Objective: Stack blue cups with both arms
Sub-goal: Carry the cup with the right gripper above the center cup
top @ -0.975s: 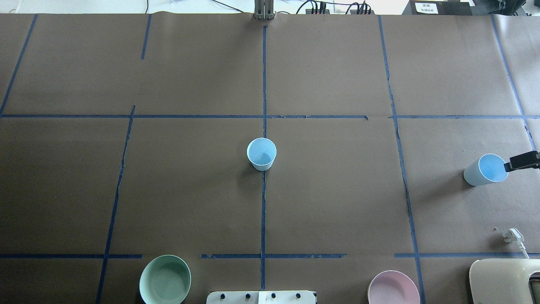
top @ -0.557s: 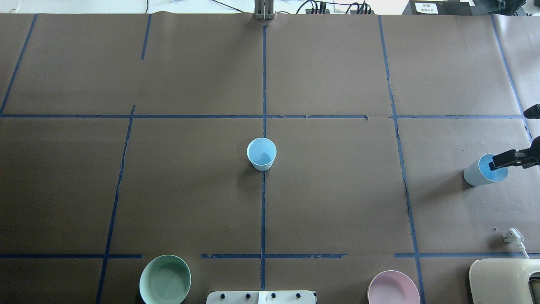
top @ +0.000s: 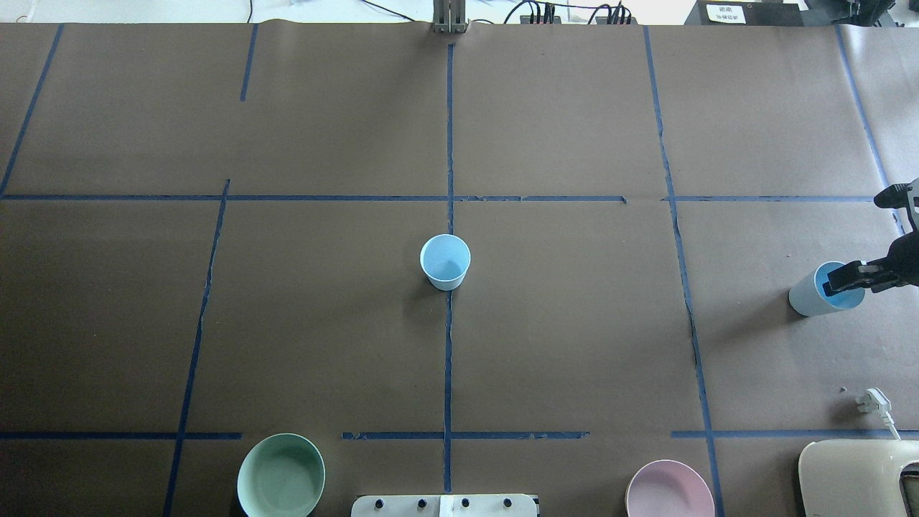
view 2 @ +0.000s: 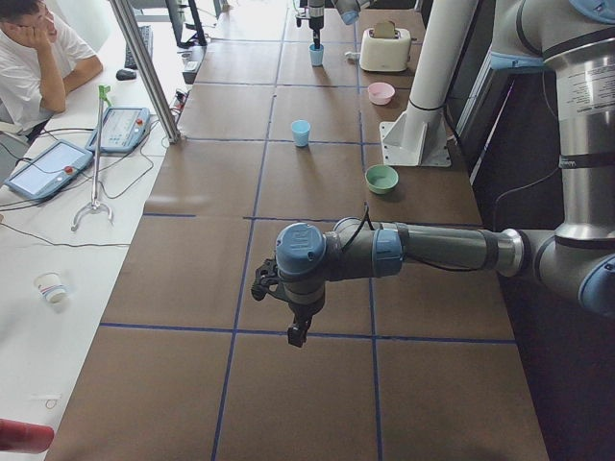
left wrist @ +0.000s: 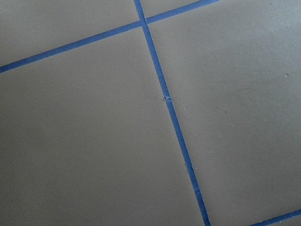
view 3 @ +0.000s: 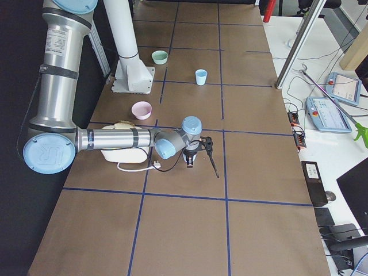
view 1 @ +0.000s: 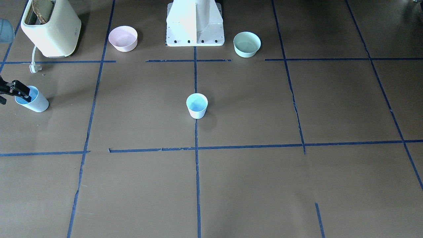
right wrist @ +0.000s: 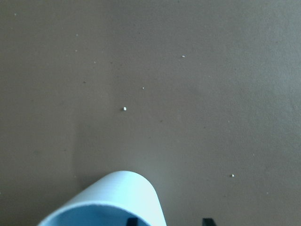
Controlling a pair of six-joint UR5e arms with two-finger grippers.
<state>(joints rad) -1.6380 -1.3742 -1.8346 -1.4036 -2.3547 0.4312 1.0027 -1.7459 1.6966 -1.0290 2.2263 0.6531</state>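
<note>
One blue cup point(top: 445, 262) stands upright at the table's centre, also in the front-facing view point(view 1: 197, 105). The second blue cup point(top: 811, 296) stands near the right edge, but near the left edge in the front-facing view point(view 1: 34, 102). My right gripper point(top: 838, 281) is at this cup's rim. In the right wrist view point(right wrist: 169, 221) one fingertip is inside the cup point(right wrist: 113, 202) and the other outside, apart from the wall; the gripper is open. My left gripper point(view 2: 297, 331) hangs over bare table far to the left, seen only in the left exterior view; I cannot tell its state.
A mint-green bowl point(top: 281, 475) and a pink bowl point(top: 669, 490) sit at the near edge beside the white pedestal point(view 1: 195, 23). A cream toaster point(top: 858, 477) and its plug point(top: 874, 401) lie near the right cup. An operator point(view 2: 38, 58) sits beyond the far side.
My right gripper has moved down to the right cup's rim, with a finger now inside. Both cups have stayed in place.
</note>
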